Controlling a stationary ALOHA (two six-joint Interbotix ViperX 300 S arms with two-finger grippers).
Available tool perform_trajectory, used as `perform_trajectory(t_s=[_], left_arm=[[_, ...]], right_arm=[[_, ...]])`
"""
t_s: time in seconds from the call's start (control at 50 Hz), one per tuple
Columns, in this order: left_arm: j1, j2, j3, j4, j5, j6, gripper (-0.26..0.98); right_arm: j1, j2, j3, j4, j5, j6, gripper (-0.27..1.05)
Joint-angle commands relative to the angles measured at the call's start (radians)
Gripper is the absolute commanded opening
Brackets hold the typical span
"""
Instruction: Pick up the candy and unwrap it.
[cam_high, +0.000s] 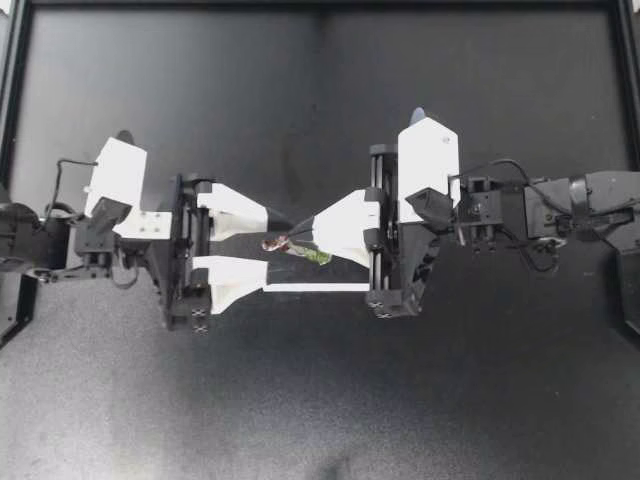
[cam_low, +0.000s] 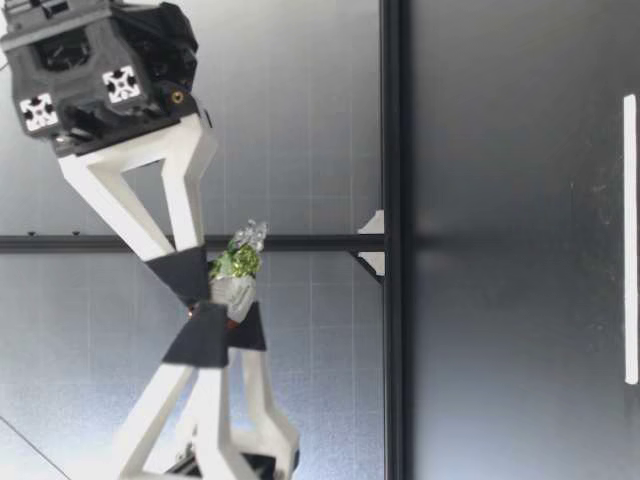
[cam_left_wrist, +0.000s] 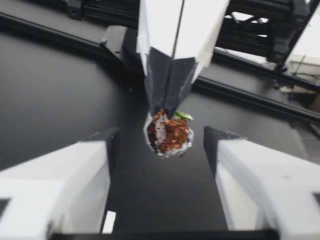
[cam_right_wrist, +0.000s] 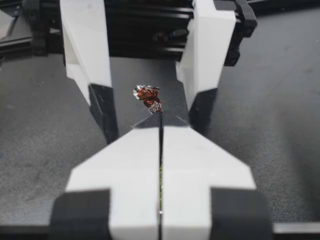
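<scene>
Top view: left arm (cam_high: 120, 180) comes in from 9 o'clock and right arm (cam_high: 600, 205) from 3 o'clock, meeting over mid-worktop (cam_high: 320, 400). The candy (cam_high: 295, 248) sits between them, red end toward 9 o'clock, green wrapper tail toward 4 o'clock. The right jaws are clenched, pinching the candy at their tips. The left jaws are released and wide apart, one side at 12 o'clock and the other at 6 o'clock of the candy.

Left wrist view: candy (cam_left_wrist: 169, 135) is in the gap between the left jaws, touching neither, gripped by the right jaws' dark tips.

Right wrist view: candy (cam_right_wrist: 148, 98) pokes out just ahead of the clenched tips.

Low view: candy (cam_low: 237, 265) is held clear above the worktop.
</scene>
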Motion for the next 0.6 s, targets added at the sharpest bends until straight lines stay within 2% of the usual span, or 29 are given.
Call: perform_trajectory(t_s=[0.0,0.26,0.58], left_arm=[[0.008,0.005,-0.031,-0.011,-0.012,0.009,0.58],[0.031,0.041,-0.035,-0.061,-0.021,0.052,0.57],[0.043,0.08,-0.037,-0.094,-0.025,0.054,0.57]], right_arm=[[0.014,-0.009,-0.026,0.002,-0.009,0.005,-0.2],[0.052,-0.008,-0.026,0.002,-0.011,0.034,-0.2],[0.04,-0.014,-0.017,0.002,-0.005,0.037,-0.2]])
